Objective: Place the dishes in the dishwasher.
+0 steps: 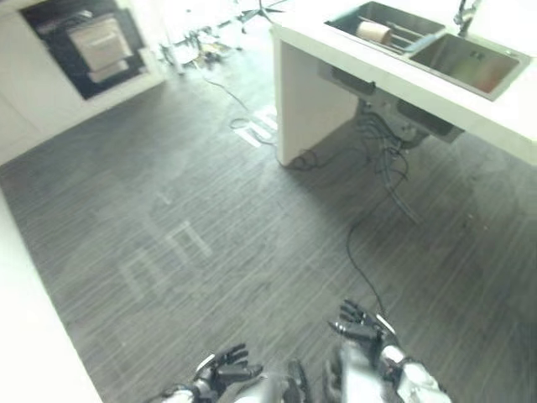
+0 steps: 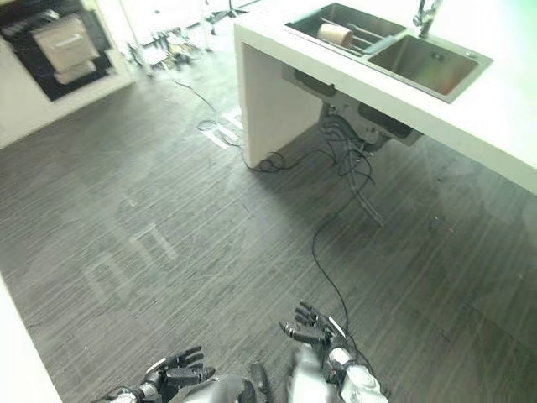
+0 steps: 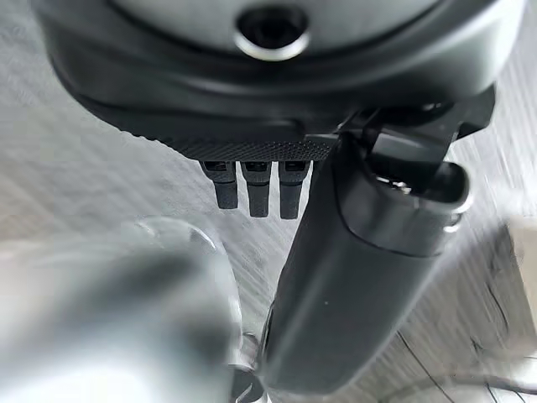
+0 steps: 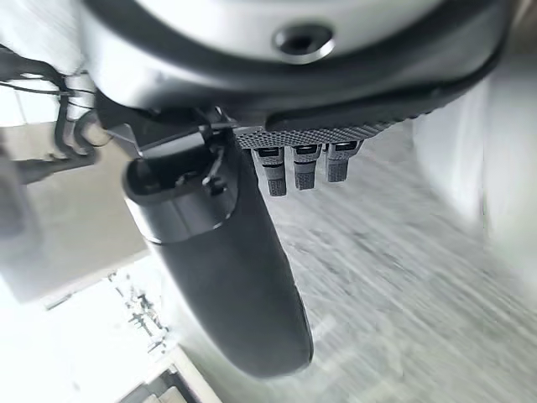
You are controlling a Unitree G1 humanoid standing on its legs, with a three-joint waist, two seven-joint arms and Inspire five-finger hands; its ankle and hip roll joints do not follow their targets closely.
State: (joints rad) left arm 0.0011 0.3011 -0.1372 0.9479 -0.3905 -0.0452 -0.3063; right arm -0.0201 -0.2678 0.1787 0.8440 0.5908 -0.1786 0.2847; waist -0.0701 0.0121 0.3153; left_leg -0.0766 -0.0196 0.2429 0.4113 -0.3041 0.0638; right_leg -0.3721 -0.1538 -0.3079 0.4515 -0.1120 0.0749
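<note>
Looking down from the head views: one roll-shaped dish [image 1: 373, 32] lies in the sink [image 1: 424, 23] of the white counter [image 1: 302, 75], well apart from both hands. Left hand [image 1: 225, 372] and right hand [image 1: 362, 327] hover over the grey floor [image 1: 210, 218], fingers spread, empty. Wrist views: left fingers [image 3: 256, 186] and right fingers [image 4: 304, 168] relaxed, grasping nothing.

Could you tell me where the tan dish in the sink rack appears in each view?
Left eye view: the tan dish lies in the sink's left basin, near the top edge, right of centre.
Right eye view: the same dish sits near the top, closer to centre.
Wrist views: floor and each hand's own fingers.
Shared landmark: the white counter.
</note>
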